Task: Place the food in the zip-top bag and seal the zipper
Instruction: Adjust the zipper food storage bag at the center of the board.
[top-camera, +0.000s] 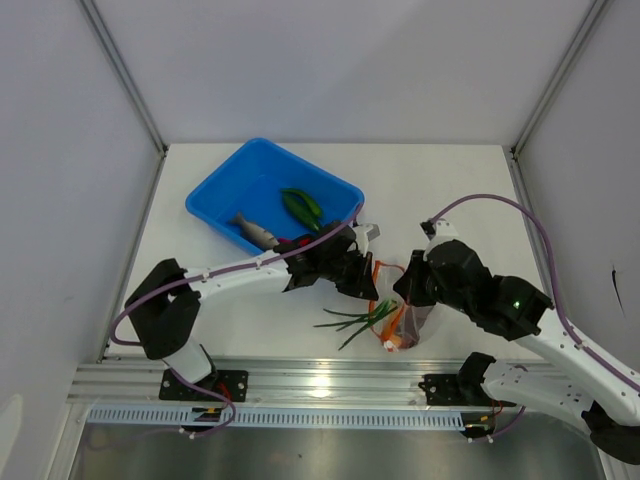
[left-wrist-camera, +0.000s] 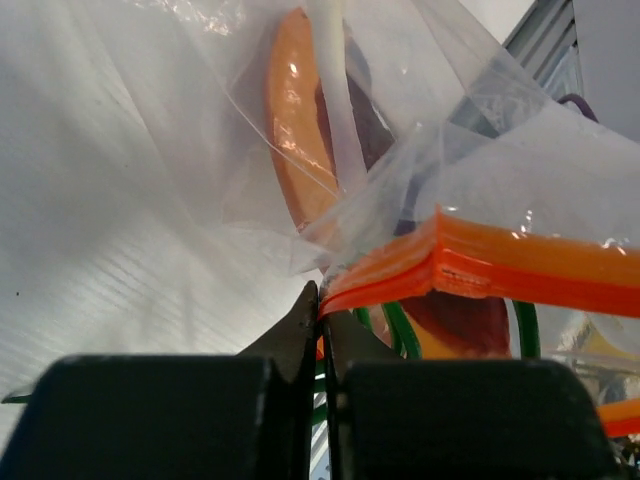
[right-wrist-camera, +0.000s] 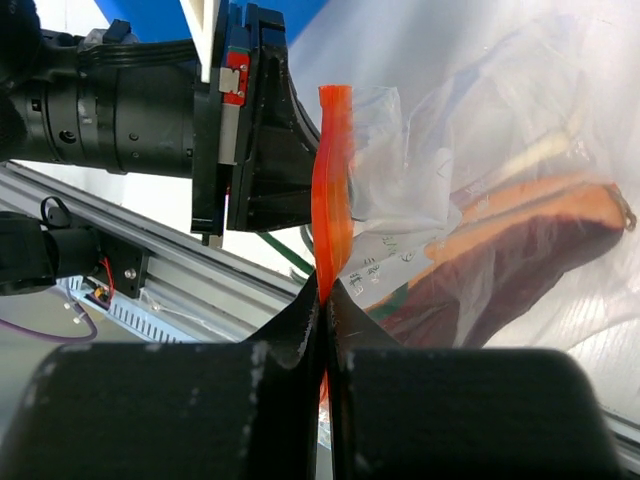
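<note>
Nearest the bases: L gripper (left-wrist-camera: 322, 305) was pinched tight on one end of the zipper (left-wrist-camera: 520, 265). R gripper (right-wrist-camera: 322, 290) was clamped on the same strip further along. Two grips, prob. to keep the mouth open so the food could go in. Strip looked stiff, ribbed, orange-red, bowed betw. the grips. Mid-table, the zip-top bag (top-camera: 418, 318) hung below them, R gripper at its 12, L at its 10. Thin clear film, crinkly, glossy folds. Inside was the oval slice (left-wrist-camera: 295, 120): smooth orange rim, purple-red face. Thin stems of green onion (top-camera: 350, 322) trailed toward 9, seemingly out of the mouth, so likely a snag for sealing. Farther, at 10–11: blue tray (top-camera: 215, 200), hard moulded, w/ green pods (top-camera: 300, 206) & grey piece (top-camera: 255, 232) not yet bagged.
</note>
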